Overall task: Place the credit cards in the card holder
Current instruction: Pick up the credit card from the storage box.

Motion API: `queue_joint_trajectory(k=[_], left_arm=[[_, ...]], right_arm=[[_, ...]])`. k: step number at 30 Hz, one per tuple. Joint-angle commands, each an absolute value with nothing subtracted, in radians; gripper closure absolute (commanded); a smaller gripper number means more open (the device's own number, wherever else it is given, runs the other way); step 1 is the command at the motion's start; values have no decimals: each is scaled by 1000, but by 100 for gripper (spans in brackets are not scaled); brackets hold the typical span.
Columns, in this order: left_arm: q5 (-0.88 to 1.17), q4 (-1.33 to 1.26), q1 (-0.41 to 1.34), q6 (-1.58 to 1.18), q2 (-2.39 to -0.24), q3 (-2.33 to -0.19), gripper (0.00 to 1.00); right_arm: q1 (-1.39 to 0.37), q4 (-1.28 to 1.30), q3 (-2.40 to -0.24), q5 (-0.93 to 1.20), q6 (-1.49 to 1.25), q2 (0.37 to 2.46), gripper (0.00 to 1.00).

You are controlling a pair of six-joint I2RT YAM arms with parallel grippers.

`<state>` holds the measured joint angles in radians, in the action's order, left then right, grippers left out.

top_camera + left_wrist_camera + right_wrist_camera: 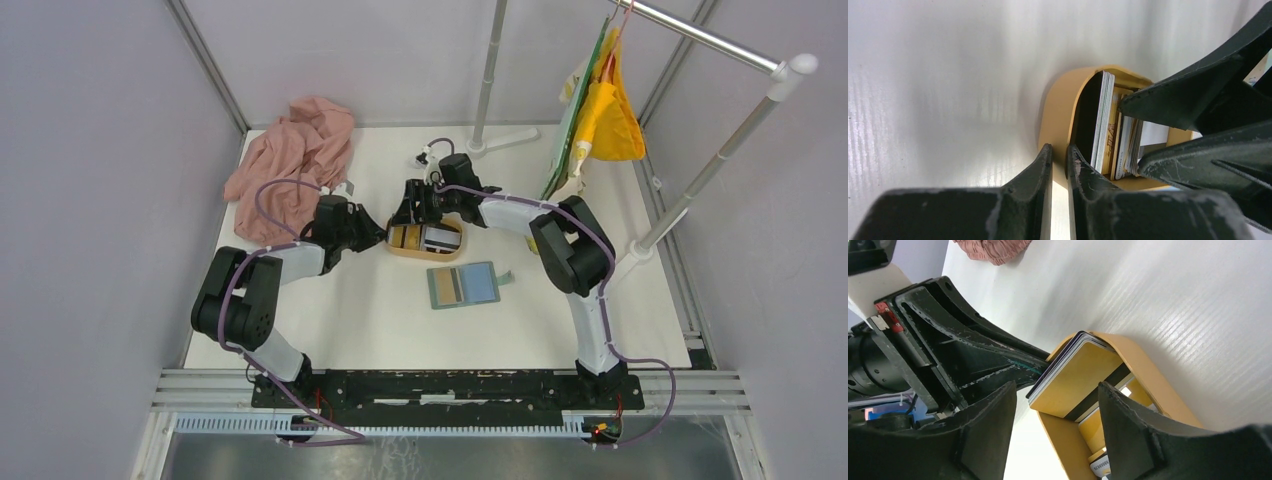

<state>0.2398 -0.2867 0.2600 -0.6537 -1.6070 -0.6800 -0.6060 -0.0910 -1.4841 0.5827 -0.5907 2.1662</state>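
At the far left a pink cloth (295,160) is lying bunched on the white table (340,320), well clear of the work. Just right of it, the left gripper (1060,152) is reaching in from the left with its jaws nearly pressed together, pinching the left end wall of the oval wooden tray (1058,115) and, by the look of it, steadying it. Inside the tray the credit cards (1075,377) are standing on edge as a tilted stack, leaning against that same left end, with more cards lying lower in the tray to the right. The right gripper (1057,390) is hanging over the tray from the far right with its jaws spread, one finger on each side of the leaning stack and neither visibly touching it. Near and to the right of the tray, the card holder (462,285) is lying open and flat on the table, apart from both arms. The likely trouble is the grab. If the spread jaws are closing on the whole stack, several cards may come up together and fan out or drop, since they are thin and slick. The two grippers are also working very close together at the tray's left end, so a small drift could knock finger against finger or tip the tray out of the left pinch. At the far right a yellow cloth (610,110) is hanging from a rail, out of the way.
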Motion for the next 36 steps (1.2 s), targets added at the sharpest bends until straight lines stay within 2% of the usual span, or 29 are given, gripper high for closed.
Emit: queue_joint_trajectory(k=[1,10,17,25,36], left_arm=[[323,-377,274,-671,-1561,-721,81],[352,-377,295,-657,-1571,-736,78],[369,-377,306,-649,-1565,-734,68],[385,-368,311,-641,-1567,-732,62],[432,-362,348,-630,-1648,-779,61]], right_arm=[[-605,-155,-1437,589,-626,2122,32],[-605,-244,-1345,619,-745,2143,29],[-605,-312,-1330,663,-786,2143,28],[-598,-316,-1339,673,-783,2150,29],[-564,-290,-1320,647,-779,2139,29]])
